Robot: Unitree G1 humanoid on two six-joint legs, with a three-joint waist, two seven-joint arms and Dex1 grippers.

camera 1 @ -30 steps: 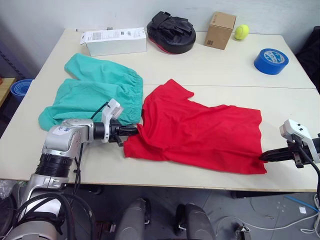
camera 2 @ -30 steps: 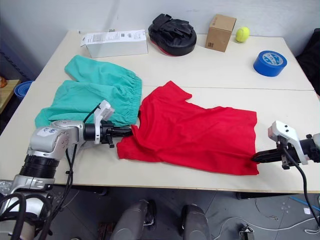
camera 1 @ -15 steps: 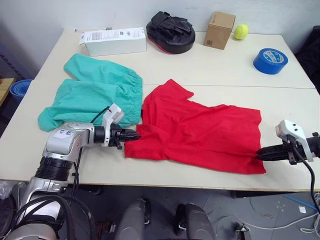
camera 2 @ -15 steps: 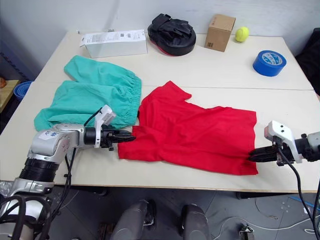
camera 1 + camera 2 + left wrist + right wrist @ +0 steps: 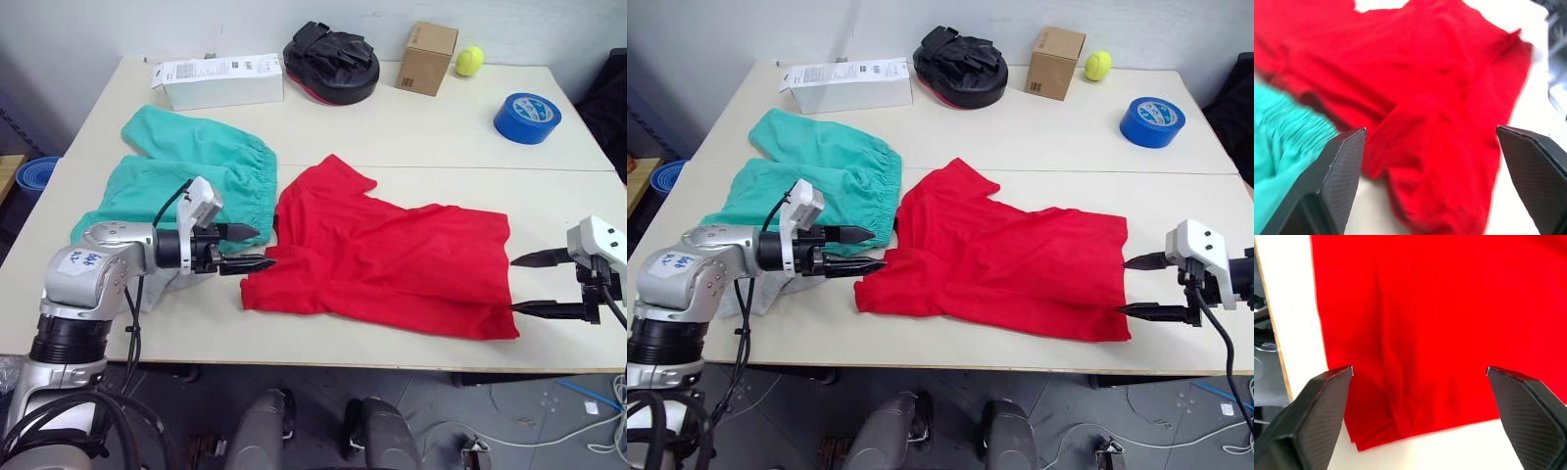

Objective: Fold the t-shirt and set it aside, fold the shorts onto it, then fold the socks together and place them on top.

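The red t-shirt (image 5: pixel 392 264) lies spread flat across the near middle of the table (image 5: pixel 411 137), one sleeve pointing to the far side. To its left, the teal shorts (image 5: pixel 186 176) touch its collar end. My left gripper (image 5: pixel 263 247) stands open at the shirt's left edge with nothing between its fingers, and the left wrist view looks over red cloth (image 5: pixel 1449 98) and teal waistband (image 5: pixel 1283 142). At the shirt's right hem my right gripper (image 5: pixel 512 285) is open and empty too. A patch of light grey fabric, the socks (image 5: pixel 764 292), peeks out under my left forearm.
Along the far edge stand a white carton (image 5: pixel 220 80), a black padded mitt (image 5: pixel 331 61), a small cardboard box (image 5: pixel 428 57) and a yellow-green ball (image 5: pixel 467 61). A blue tape roll (image 5: pixel 527 117) sits far right. The shirt's near hem lies close to the table's front edge.
Both grippers went from shut on the t-shirt's ends to wide open, letting the cloth go. Each has drawn back slightly from the shirt, which stays flat.
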